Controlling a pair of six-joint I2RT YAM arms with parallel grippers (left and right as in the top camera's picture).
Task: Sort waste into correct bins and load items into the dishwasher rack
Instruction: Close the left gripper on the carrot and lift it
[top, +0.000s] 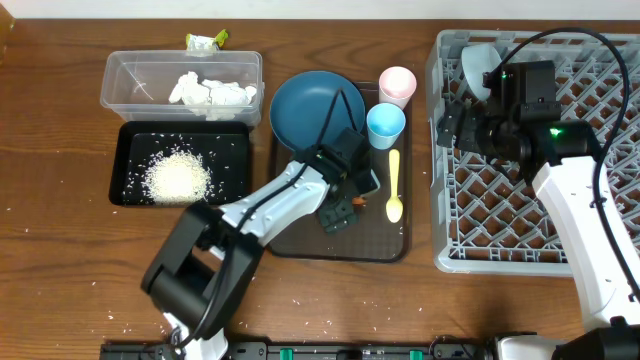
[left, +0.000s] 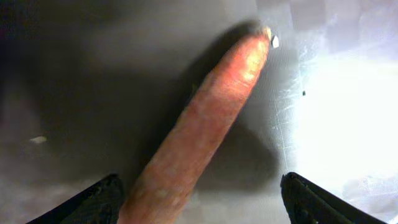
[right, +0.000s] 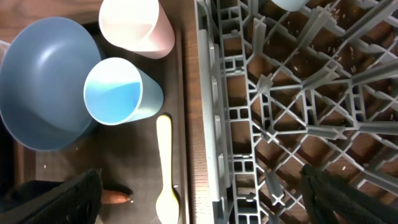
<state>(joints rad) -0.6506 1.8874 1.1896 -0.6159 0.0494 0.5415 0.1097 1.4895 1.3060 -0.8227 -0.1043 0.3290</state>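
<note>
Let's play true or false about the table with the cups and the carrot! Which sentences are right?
The white tissues are in the clear tub. True.
The pale bowl sits in the grey rack. True.
The rice heap is in the rack. False: it lies in the black tray.
The left pincer squeezes the carrot. False: its jaws stand open, one on each side of the carrot.
The pink cup is in the rack. False: it stands outside it, beside the light blue cup.
</note>
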